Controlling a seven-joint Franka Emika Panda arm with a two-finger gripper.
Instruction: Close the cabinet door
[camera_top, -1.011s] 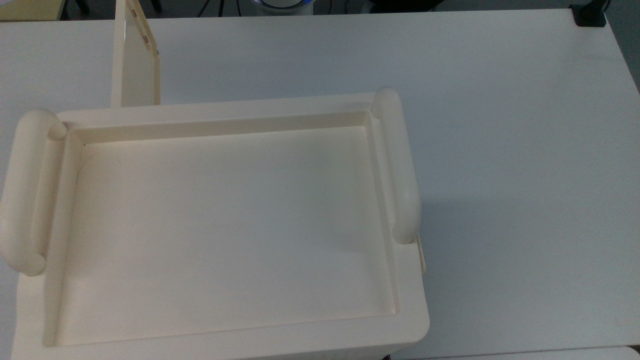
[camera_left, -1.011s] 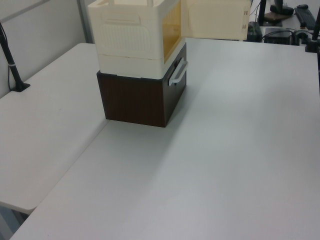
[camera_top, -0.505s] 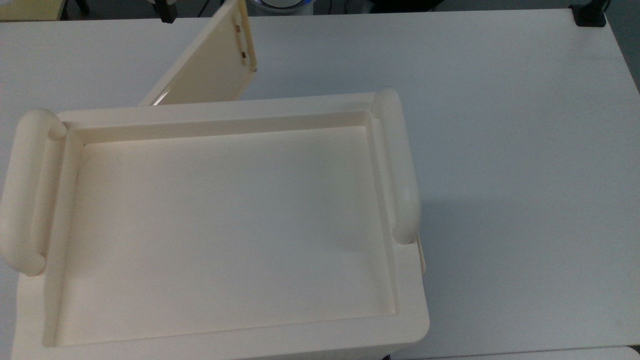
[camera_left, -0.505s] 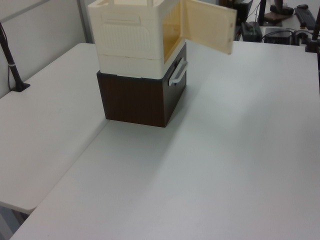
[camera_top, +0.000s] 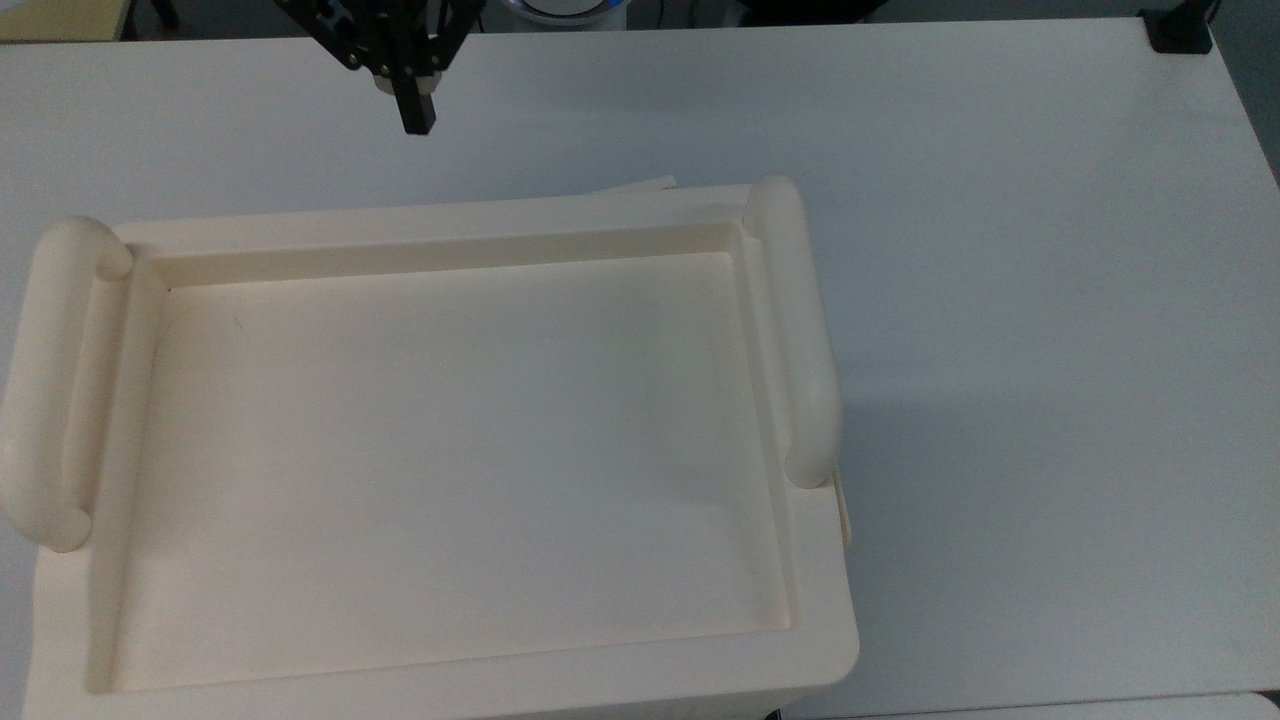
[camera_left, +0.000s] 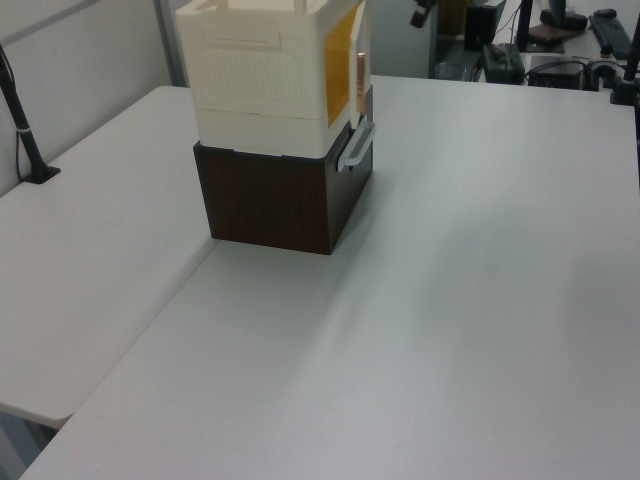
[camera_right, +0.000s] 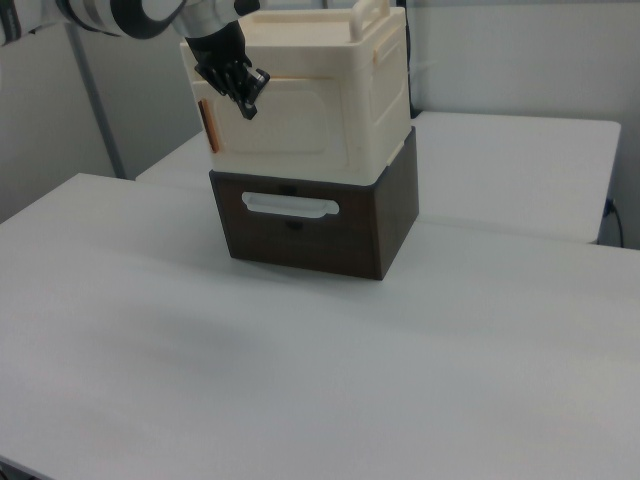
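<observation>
- Top view puts the claw (camera_top: 416, 112) over the bare tabletop (camera_top: 1000, 250) near the upper edge, with a clear gap to the cabinet (camera_top: 450, 460); its dark fingers look pressed together into one narrow tip and pinch nothing.
- Right view has the same claw (camera_right: 250, 103) hanging in front of the cabinet's (camera_right: 300, 110) front face, near the right view's left corner; whether it touches the panel I cannot tell.
- Moving inward, the cabinet door (camera_top: 630, 187) now shows from above as a thin sliver along the cabinet's upper rim. A second ago it stood straight out from that edge, and half a second ago it was swung about halfway in.
- Left view agrees: the cabinet door (camera_left: 357, 70) lies almost edge-on against the front, a strip of the amber-lit interior showing beside it, where a second ago the panel stood wide.
- My reading is that the swing is nearly complete, though the sliver and the amber strip suggest the door is not quite seated.
- A short final press on the free edge looks like what remains; the likely risk is the door rebounding if it does not latch.
- Under the cabinet sits a dark brown drawer unit (camera_right: 320, 225) with a pale handle (camera_right: 291, 206), untouched.
</observation>
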